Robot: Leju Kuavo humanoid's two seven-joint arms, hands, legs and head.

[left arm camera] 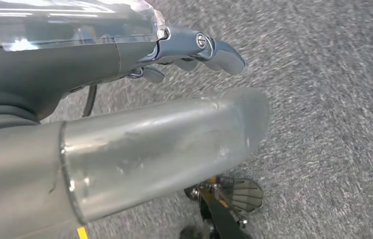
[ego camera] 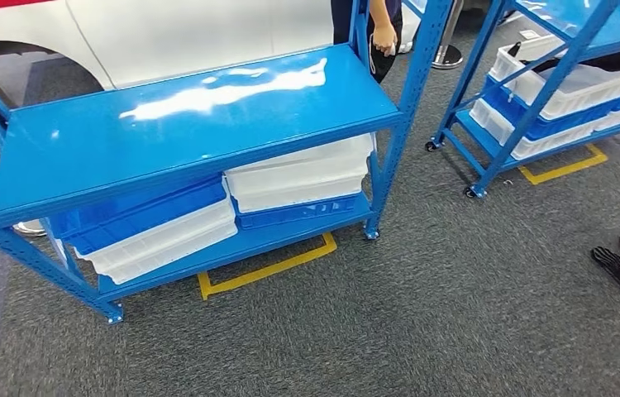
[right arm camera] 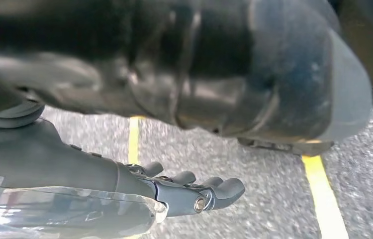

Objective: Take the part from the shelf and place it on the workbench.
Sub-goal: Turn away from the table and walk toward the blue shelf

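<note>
Both arms hang over the grey carpet, left hand and right hand each loose-fingered and holding nothing, while the part itself cannot be made out, presumably in the bins on the shelf at the head view's upper right, nearer the right hand.

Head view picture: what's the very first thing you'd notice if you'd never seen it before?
The big shiny blue shelf on the left grabs the eye, its glossy top catching the light, with white bins and blue bins stacked underneath. A second blue rack with more bins stands at the upper right. Yellow tape marks the grey carpet below the near shelf, and a person's hand hangs behind it.
</note>
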